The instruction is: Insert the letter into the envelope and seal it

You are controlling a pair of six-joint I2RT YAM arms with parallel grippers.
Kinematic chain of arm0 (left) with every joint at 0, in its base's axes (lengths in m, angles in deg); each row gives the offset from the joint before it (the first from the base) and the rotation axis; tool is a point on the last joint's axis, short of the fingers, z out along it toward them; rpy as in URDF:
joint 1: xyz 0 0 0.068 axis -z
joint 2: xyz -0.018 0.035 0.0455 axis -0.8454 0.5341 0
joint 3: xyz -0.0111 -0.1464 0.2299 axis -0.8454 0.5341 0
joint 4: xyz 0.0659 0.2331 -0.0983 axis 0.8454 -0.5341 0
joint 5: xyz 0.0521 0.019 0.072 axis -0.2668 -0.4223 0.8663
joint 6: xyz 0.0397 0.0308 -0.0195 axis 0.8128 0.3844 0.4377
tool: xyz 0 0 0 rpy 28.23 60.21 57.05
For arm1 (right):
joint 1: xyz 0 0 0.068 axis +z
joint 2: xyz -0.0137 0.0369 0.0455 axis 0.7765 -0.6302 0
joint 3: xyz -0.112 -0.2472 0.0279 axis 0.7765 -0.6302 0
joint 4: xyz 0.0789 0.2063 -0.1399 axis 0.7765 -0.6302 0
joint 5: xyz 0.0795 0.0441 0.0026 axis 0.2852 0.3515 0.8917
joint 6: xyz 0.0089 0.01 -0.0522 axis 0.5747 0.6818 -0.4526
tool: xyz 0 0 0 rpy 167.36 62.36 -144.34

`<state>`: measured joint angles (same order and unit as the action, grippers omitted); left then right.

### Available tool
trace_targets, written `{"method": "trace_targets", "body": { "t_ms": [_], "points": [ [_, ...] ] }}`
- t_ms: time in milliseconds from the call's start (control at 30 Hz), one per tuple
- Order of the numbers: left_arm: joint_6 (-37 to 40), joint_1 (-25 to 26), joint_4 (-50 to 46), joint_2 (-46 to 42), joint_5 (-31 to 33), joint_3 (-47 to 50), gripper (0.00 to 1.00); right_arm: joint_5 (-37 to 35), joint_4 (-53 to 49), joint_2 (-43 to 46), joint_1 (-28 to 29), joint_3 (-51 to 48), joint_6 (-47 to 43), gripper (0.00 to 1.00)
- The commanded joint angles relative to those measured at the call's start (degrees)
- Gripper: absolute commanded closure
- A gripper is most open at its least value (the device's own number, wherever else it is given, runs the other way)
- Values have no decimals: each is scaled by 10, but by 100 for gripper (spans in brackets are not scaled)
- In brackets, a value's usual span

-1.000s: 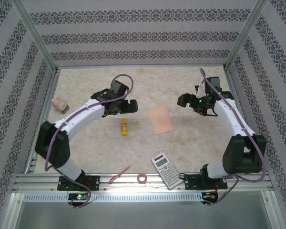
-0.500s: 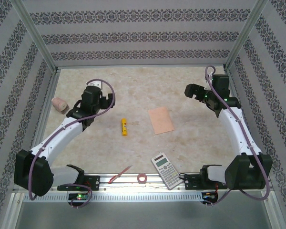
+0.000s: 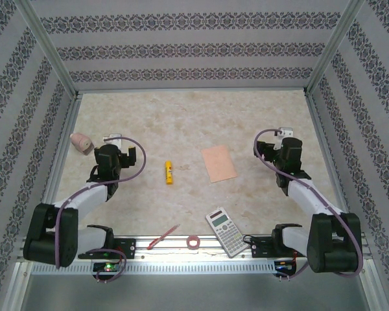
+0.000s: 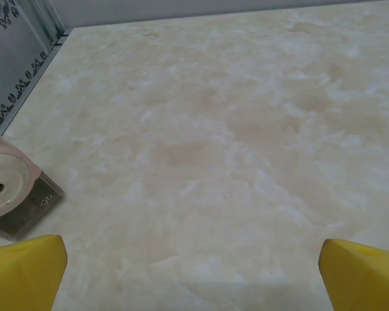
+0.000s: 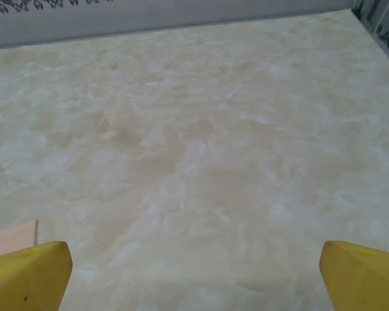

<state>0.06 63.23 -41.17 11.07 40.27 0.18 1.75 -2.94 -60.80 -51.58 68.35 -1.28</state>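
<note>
A pale, marbled beige tabletop (image 3: 194, 116) fills the floor of a walled cell with patterned paper on its sides. Two white-and-black arms are folded low near its left and right edges.

The left gripper (image 3: 114, 138) points toward the far wall. In the left wrist view (image 4: 194, 275) its yellow fingertips (image 4: 26, 272) stand at opposite corners of the picture, wide apart, with only bare tabletop between them. The right gripper (image 3: 282, 133) sits the same way. Seen from the right wrist (image 5: 194, 275), its jaws are spread just as wide and hold nothing.

The plain peach-salmon paper envelope (image 3: 219, 164) lies flat a little right of the tabletop's centre. It is an even-coloured rectangle, turned slightly off square, with its long sides running away from the near edge. It touches nothing. It is between the two grippers but nearer the right one, and one corner (image 5: 10, 238) shows at the left edge of the right wrist view, just above a fingertip.

A grey pocket calculator (image 3: 225, 232) lies tilted near the near rail, well apart from the envelope. A pale pink, round-bodied sharpener on a grey metal base (image 3: 82, 142) sits by the left wall, near the left gripper, its cream face with a small hole visible from the left wrist (image 4: 6, 188). A yellow glue stick (image 3: 169, 172) lies left of the envelope. At the near rail are a thin red pencil (image 3: 163, 238) and a small pink ring of tape (image 3: 194, 242).
</note>
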Motion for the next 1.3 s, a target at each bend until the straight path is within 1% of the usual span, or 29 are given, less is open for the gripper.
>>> {"method": "trace_targets", "body": {
  "t_ms": [0,100,133,167,267,333,367,433,467,500,533,600,633,667,733,800,1267],
  "points": [
    [27,-9,153,46,-26,13,0,-13,134,-31,-5,-24,-32,2],
    [25,-18,228,97,-25,30,0,-12,174,-73,-4,-39,-33,2],
    [18,-23,251,114,-38,34,0,-13,203,-84,-3,-47,-35,2],
    [20,-25,271,132,-51,35,0,-14,200,-83,-3,-44,-38,2],
    [18,-28,318,183,-63,33,0,-13,239,-102,-6,-49,-28,2],
    [4,-41,330,196,-68,36,0,-2,295,-132,-3,-60,-28,2],
    [3,-47,330,198,-81,34,0,-6,313,-149,1,-62,-32,2],
    [-1,-50,301,193,-88,24,0,-7,343,-191,4,-58,-32,2],
    [0,-51,297,197,-95,19,0,1,378,-212,3,-57,-29,2],
    [-1,-54,282,193,-102,14,0,0,360,-206,3,-52,-32,2],
    [-4,-57,282,192,-111,14,0,8,319,-192,3,-45,-36,2],
    [-5,-60,285,194,-118,15,0,18,353,-207,2,-50,-36,2],
    [-3,-61,279,193,-120,13,0,20,348,-204,2,-49,-37,2],
    [-2,-60,286,195,-121,14,0,21,323,-197,2,-44,-40,2],
    [-1,-60,282,195,-124,14,0,21,340,-202,1,-47,-37,2],
    [0,-60,285,195,-123,14,0,21,328,-197,2,-45,-40,2],
    [-1,-61,285,195,-123,14,0,19,332,-198,3,-47,-41,2]
  ]
}}
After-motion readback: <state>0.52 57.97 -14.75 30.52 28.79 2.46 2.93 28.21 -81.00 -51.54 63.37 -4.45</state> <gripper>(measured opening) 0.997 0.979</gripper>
